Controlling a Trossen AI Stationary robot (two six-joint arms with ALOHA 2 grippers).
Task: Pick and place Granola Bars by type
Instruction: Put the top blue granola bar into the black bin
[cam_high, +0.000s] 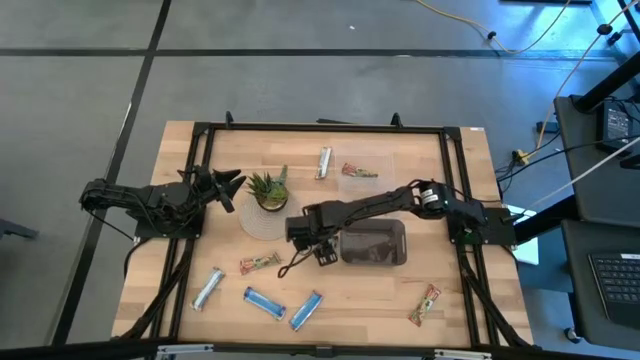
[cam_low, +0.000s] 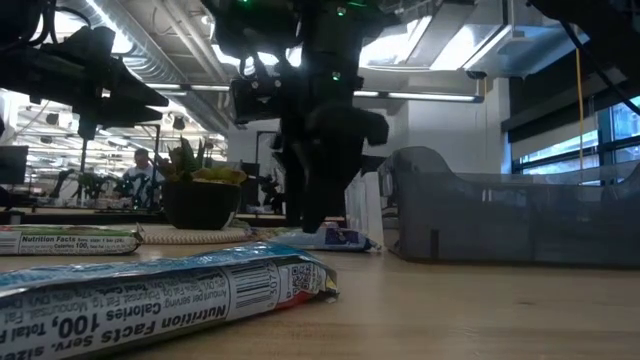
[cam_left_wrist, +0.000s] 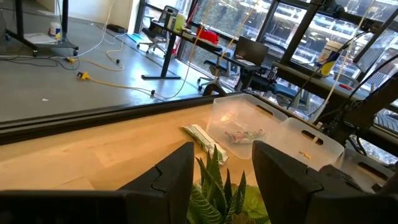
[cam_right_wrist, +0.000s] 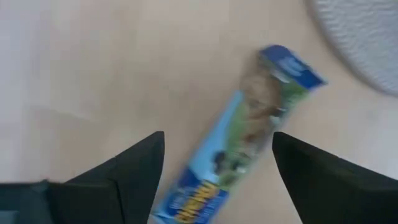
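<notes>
Your right pincer (cam_right_wrist: 217, 168) is over a blue-wrapped bar (cam_right_wrist: 242, 155), fingers spread with the bar lying between them on the table (cam_right_wrist: 93, 74). Nothing gripped yet. In the high view that pincer (cam_high: 318, 250) sits just left of centre frame, beside the dark bin (cam_high: 375, 242), and the arm hides the bar there.

The bar runs diagonally across the gap in the right wrist view, so the fingers are not square to it. Judgement: twist the wrist until the fingers close on the bar's long edges, not its ends. Then drop straight down, close on the middle, lift clean. A crooked pinch will likely spin or squirt the slick wrapper out.

The woven mat (cam_right_wrist: 360, 43) lies near the bar's far end; keep the fingers off it.

Left pincer (cam_high: 225, 185) waits at the left of the high view, by the potted plant (cam_high: 268, 188), fingers apart, empty.

Other bars in the high view:
- silvery bar (cam_high: 208, 288), lower left
- two blue bars (cam_high: 265, 300) and (cam_high: 306, 310), bottom centre
- green-tan bar (cam_high: 259, 263), just left of the right pincer
- another green-tan bar (cam_high: 426, 304), lower right
- silvery bar (cam_high: 324, 162), upper centre
- one already in the clear tray (cam_high: 385, 160), as bar (cam_high: 358, 171)

Sort looks barely started. The blue one probably belongs in a bin with its kind; which bin, cannot tell.
</notes>
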